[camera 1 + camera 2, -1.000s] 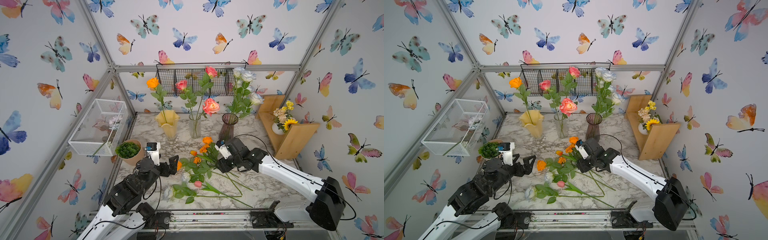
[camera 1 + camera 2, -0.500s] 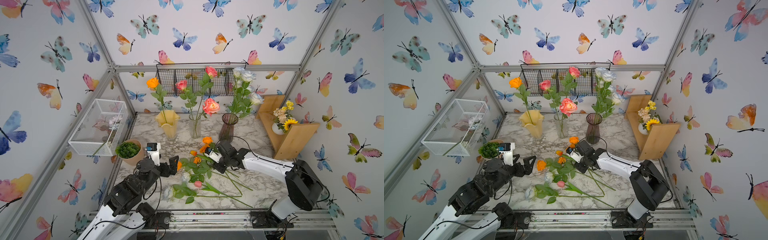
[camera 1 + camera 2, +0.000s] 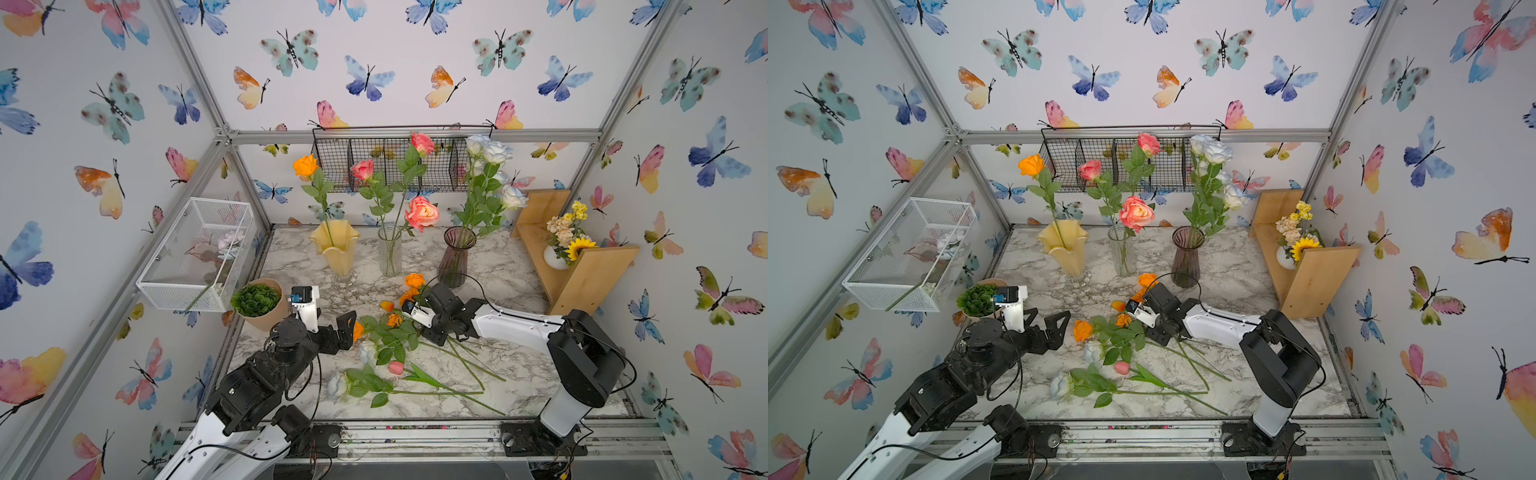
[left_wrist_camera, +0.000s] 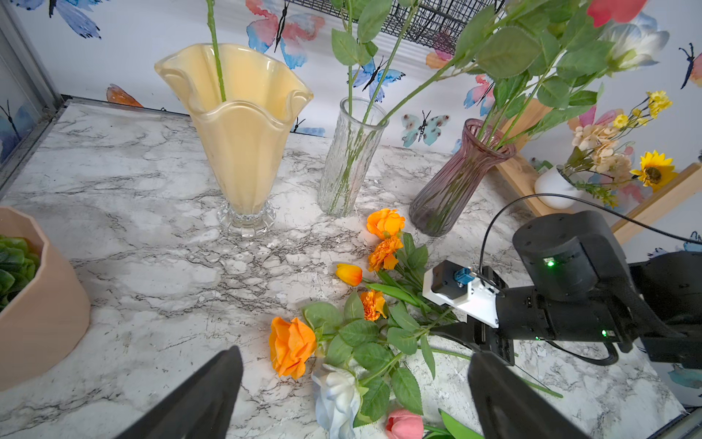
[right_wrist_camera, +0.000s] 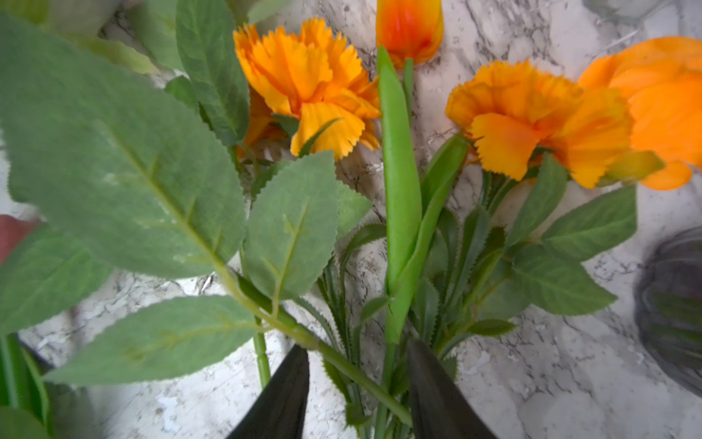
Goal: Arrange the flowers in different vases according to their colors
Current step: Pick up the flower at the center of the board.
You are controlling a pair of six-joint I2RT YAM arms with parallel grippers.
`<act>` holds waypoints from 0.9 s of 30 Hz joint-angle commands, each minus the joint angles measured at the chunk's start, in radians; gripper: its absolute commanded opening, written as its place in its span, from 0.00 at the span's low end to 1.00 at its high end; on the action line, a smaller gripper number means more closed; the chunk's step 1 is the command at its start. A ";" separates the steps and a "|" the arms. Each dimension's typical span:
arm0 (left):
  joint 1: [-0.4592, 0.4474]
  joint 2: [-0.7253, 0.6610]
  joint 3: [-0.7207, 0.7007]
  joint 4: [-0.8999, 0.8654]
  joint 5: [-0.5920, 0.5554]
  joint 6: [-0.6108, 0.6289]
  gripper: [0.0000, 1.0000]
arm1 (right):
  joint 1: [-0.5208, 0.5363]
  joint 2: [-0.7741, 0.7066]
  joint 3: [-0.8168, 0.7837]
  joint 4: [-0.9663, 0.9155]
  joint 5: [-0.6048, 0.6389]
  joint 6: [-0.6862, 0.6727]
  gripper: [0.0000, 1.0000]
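In a top view the right gripper (image 3: pixel 434 337) sits low on the loose flowers (image 3: pixel 386 336), with the vases (image 3: pixel 334 249) well beyond its tips. The left gripper (image 3: pixel 347 332) hovers spread wide and empty.

From the left wrist, an orange rose (image 4: pixel 291 351) lies just ahead, between its fingers (image 4: pixel 197 399).

From the right wrist, the jaws straddle several stems (image 5: pixel 387 365), partly apart; whether they pinch, I cannot tell. The stems look light, springy and slick, and the leaves likely snag. Grip bare stem below the leaves.

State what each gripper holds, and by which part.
Left gripper: nothing. Right gripper: its fingers straddle the orange flowers' stems; whether they grip cannot be told.
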State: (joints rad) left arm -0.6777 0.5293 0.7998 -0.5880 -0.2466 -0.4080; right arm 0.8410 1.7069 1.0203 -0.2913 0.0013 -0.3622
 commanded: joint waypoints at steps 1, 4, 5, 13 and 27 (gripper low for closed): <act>0.010 -0.011 -0.016 0.013 -0.020 0.004 0.99 | 0.023 0.029 0.016 0.016 0.036 -0.017 0.44; 0.013 -0.012 -0.016 0.014 -0.020 0.004 0.99 | 0.034 0.029 0.011 0.029 0.038 -0.016 0.43; 0.015 -0.011 -0.016 0.014 -0.019 0.004 0.99 | 0.038 0.031 0.013 0.030 0.035 -0.016 0.43; 0.021 -0.007 -0.016 0.016 -0.016 0.005 0.99 | 0.047 0.061 0.034 0.034 0.037 -0.006 0.37; 0.026 -0.007 -0.017 0.014 -0.025 0.004 0.99 | 0.051 0.061 0.066 0.021 0.054 -0.020 0.06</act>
State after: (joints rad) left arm -0.6598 0.5274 0.7959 -0.5877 -0.2466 -0.4080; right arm 0.8852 1.7729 1.0649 -0.2577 0.0288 -0.3832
